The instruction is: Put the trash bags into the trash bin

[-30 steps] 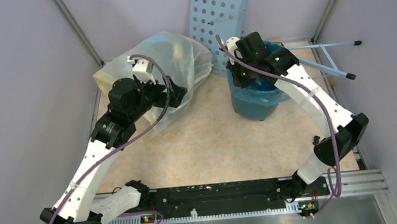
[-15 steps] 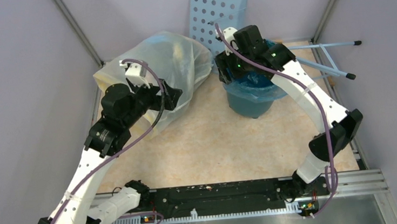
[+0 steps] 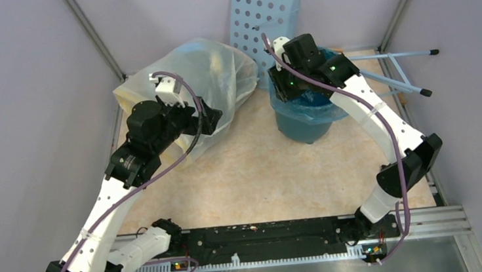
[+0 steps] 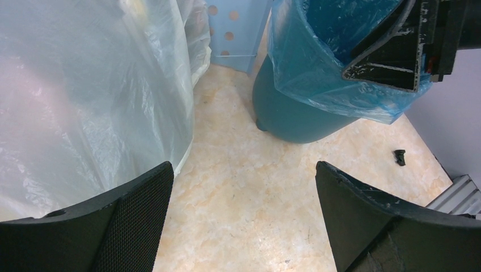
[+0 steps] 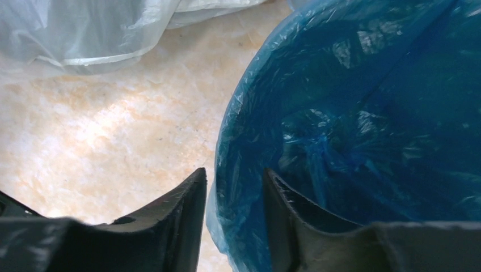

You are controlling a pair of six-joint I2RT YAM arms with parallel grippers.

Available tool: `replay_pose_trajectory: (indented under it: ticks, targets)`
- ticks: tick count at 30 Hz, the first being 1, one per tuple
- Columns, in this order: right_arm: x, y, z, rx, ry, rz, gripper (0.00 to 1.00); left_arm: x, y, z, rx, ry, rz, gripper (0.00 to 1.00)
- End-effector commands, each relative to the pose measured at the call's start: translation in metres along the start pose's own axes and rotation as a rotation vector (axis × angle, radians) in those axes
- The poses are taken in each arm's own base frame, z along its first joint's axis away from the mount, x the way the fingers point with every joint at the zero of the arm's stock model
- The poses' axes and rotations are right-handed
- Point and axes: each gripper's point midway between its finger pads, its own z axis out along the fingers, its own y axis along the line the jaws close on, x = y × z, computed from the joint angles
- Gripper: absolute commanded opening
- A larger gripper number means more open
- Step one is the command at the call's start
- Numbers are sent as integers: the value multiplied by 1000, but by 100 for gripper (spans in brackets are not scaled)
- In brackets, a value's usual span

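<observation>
Crinkly translucent light-blue plastic bag (image 5: 351,113) lines the round dark-teal plastic bin (image 4: 289,119), skirt draped over its rim. Right gripper (image 5: 232,221) straddles that rim; pinching or not, can't tell. Left gripper (image 4: 244,215) gapes empty above mottled beige tabletop (image 3: 261,167).

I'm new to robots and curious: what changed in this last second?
The right gripper rose slightly and opened to straddle the rim of the trash bin, over the blue trash bag; the bin nudged left. The left gripper drew back slightly, open. The whitish bag and perforated panel stayed.
</observation>
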Motion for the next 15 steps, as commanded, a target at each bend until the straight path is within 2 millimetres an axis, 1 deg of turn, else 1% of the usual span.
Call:
replay_pose_trajectory:
  ticks: [1, 4, 5, 12, 15]
  targets:
    - [-4, 9, 11, -3, 18, 2, 23, -17, 1, -8, -21, -52, 13, 99]
    - [-11, 19, 17, -27, 15, -1, 2, -19, 3, -12, -32, -59, 14, 99]
    - [-15, 23, 18, -35, 9, -2, 0, -19, 3, -13, -35, -61, 14, 99]
    - [-47, 56, 25, -107, -53, 3, 0, -21, 7, -20, -56, -78, 21, 99]
    - [-55, 72, 32, -130, -59, -10, 0, -20, 8, -17, -58, -78, 18, 99]
